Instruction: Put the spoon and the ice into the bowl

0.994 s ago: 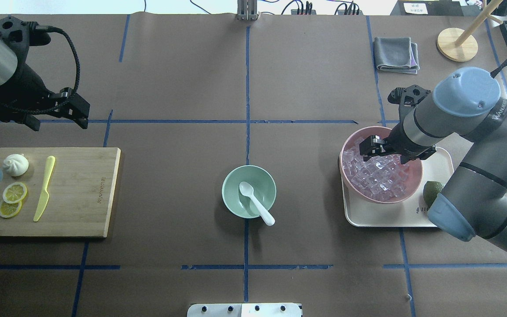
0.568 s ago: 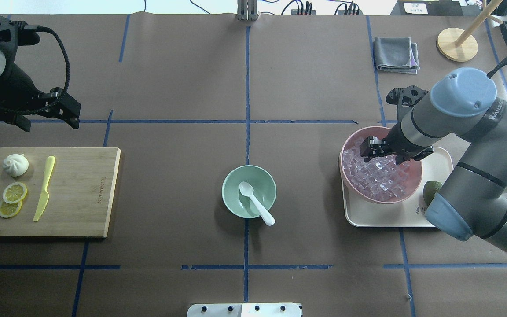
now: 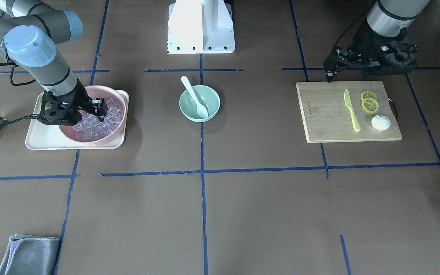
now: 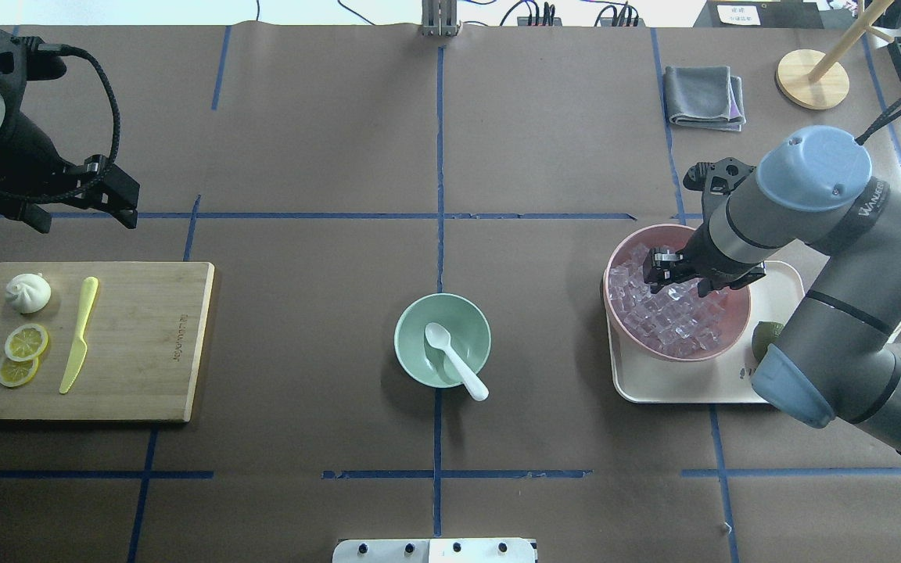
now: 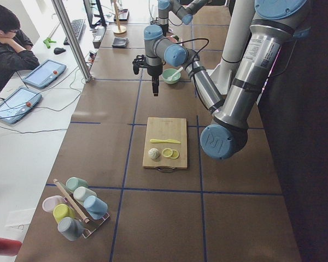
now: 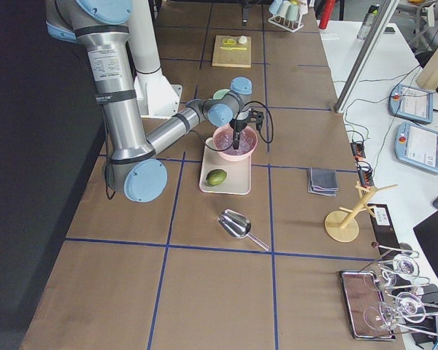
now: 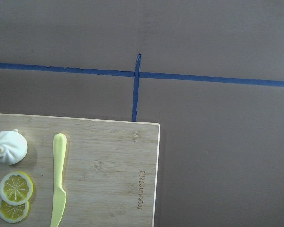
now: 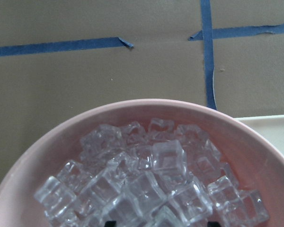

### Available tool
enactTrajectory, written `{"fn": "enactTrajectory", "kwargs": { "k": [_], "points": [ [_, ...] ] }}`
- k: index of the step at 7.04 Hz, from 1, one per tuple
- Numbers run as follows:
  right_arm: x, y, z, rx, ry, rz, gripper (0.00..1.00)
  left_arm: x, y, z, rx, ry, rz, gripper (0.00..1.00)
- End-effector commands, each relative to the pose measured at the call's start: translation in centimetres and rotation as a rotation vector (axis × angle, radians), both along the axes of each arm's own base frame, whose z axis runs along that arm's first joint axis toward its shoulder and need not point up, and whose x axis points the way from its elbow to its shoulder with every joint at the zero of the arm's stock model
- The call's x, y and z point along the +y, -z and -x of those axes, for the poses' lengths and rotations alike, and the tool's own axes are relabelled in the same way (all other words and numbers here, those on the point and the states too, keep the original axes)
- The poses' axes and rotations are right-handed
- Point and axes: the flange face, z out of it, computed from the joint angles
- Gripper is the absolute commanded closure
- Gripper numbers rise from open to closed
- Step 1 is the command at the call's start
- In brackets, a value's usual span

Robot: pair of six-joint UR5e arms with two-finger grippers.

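You have the right gripper [image 4: 668, 272] spread open, ice [image 8: 168, 161] directly beneath in the pink bowl [image 4: 622, 244]. Spoon [image 4: 452, 358] lies in the bowl [image 4: 411, 322], well to its left. Left gripper [image 4: 118, 202]: open.

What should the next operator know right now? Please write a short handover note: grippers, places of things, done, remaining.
Right gripper: open, down at the ice in the pink bowl, no cube gripped.
Left gripper: hovering by the cutting board, holding nothing; open.
Done: spoon lies in the mint-green bowl, handle over its rim.
Left to do: grip one cube, drop it into that bowl.
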Motion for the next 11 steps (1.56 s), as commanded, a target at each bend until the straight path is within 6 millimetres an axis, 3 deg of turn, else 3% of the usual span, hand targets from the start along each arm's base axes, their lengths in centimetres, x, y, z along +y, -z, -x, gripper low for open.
{"fn": "enactTrajectory", "kwargs": {
  "k": [1, 4, 11],
  "points": [
    [0.09, 0.28, -0.07, -0.006, 0.001, -0.002, 0.39, -0.03, -0.06, 0.11, -0.001, 0.002, 0.002, 0.0],
    [0.09, 0.78, -0.41, -0.014, -0.001, -0.007, 0.52, -0.02, -0.29, 0.21, -0.004, 0.004, 0.006, 0.0],
    [-0.08, 0.4, -0.53, -0.004, -0.006, -0.002, 0.51, 0.02, -0.27, 0.13, -0.002, 0.002, 0.005, 0.0]
  ]
}}
